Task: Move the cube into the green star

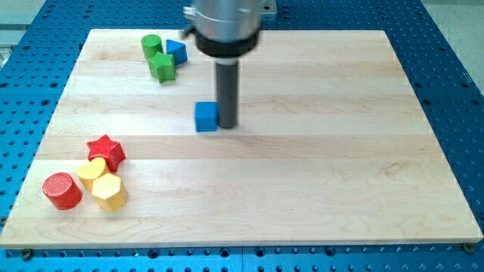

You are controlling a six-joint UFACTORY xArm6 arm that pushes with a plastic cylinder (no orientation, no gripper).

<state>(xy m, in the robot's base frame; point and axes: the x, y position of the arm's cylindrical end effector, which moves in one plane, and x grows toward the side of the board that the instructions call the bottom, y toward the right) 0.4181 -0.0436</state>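
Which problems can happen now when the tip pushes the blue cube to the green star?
My tip touches the blue cube on its right side, while the green star lies up-left, so the cube may slide left past it. Also, a green cylinder and another blue block crowd the star and could get knocked.

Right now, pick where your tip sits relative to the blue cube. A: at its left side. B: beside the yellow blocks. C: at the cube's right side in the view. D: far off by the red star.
C: my tip stands right against the view's right side of the blue cube.
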